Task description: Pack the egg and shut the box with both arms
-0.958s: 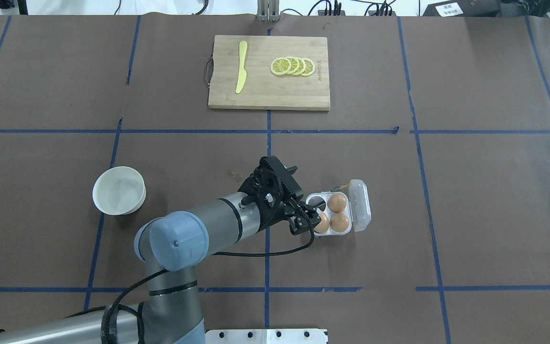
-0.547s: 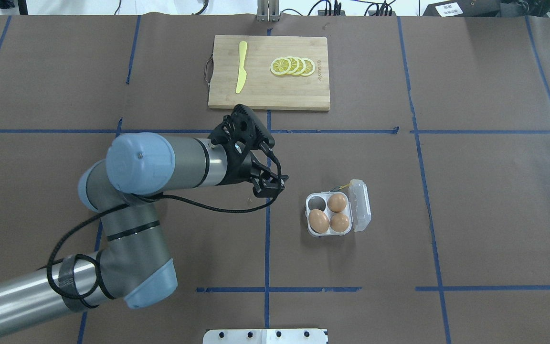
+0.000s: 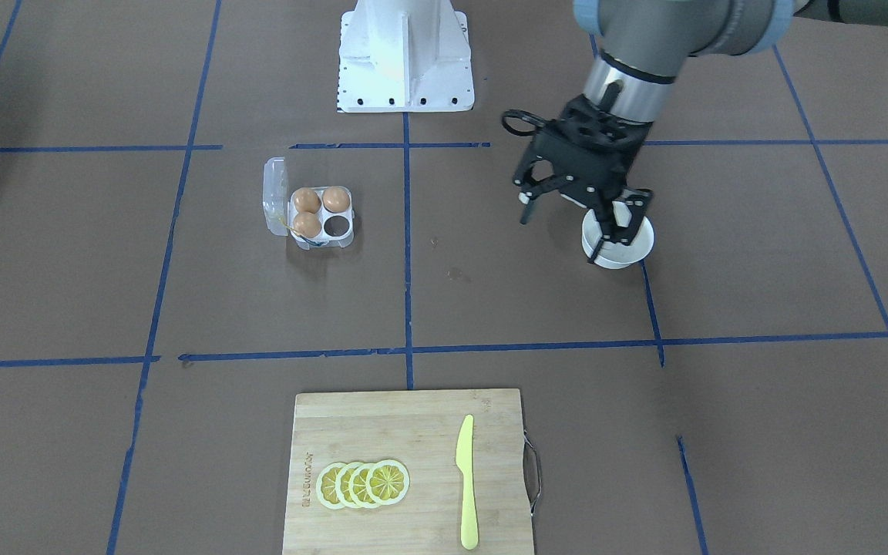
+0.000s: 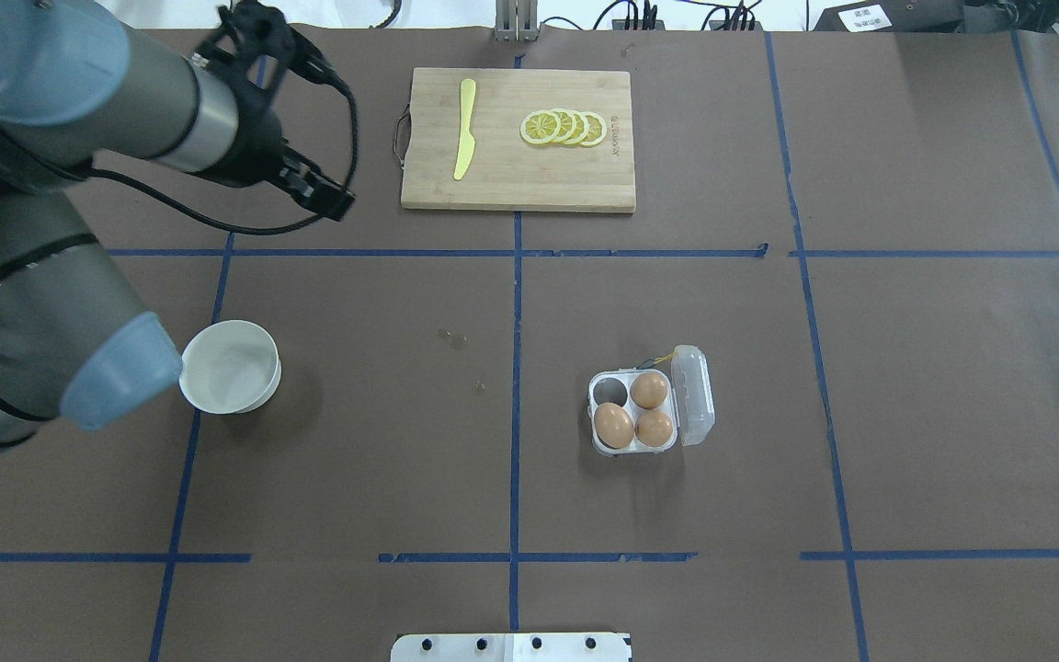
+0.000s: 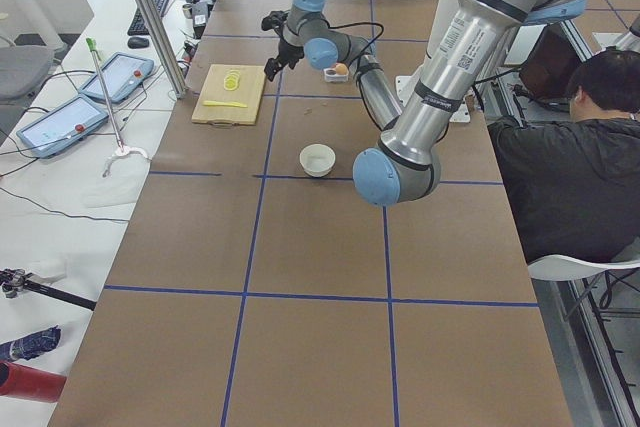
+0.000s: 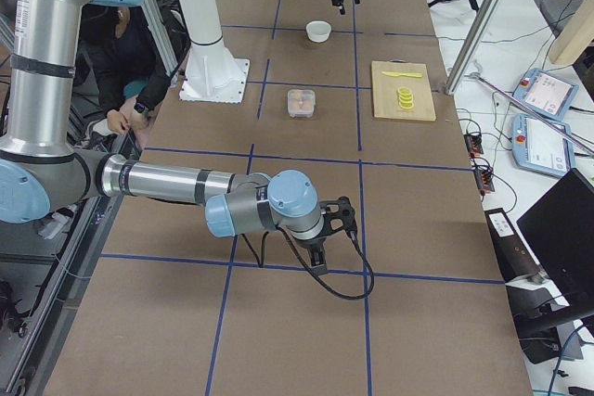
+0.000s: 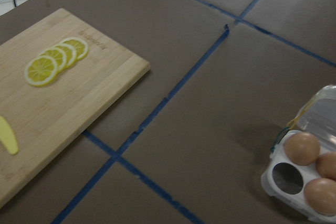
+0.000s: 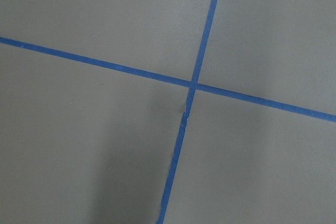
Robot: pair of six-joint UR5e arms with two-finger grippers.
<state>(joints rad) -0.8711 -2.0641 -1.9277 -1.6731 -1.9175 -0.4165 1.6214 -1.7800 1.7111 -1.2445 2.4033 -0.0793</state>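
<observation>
The box [image 4: 635, 412] is a clear four-cell carton right of the table's centre, with its lid [image 4: 695, 395] hinged open. It holds three brown eggs and has one empty cell [image 4: 611, 391]. The egg [image 4: 613, 426] lies in the near-left cell. The box also shows in the front view [image 3: 321, 217] and the left wrist view [image 7: 307, 182]. My left gripper [image 3: 558, 240] [image 4: 327, 138] is open and empty, raised high above the table's far-left part. My right gripper [image 6: 320, 261] shows only in the exterior right view, low over bare table, and is open and empty.
An empty white bowl [image 4: 229, 366] stands left of centre. A wooden cutting board [image 4: 518, 184] with lemon slices [image 4: 563, 128] and a yellow knife [image 4: 464, 129] lies at the far middle. The white pedestal [image 3: 404, 54] is at the robot side. A seated person [image 5: 570, 167] is beside the table.
My left gripper has moved away from the egg in the near-left cell. It has risen and swung left and away from the box, past the bowl, towards the far left.
</observation>
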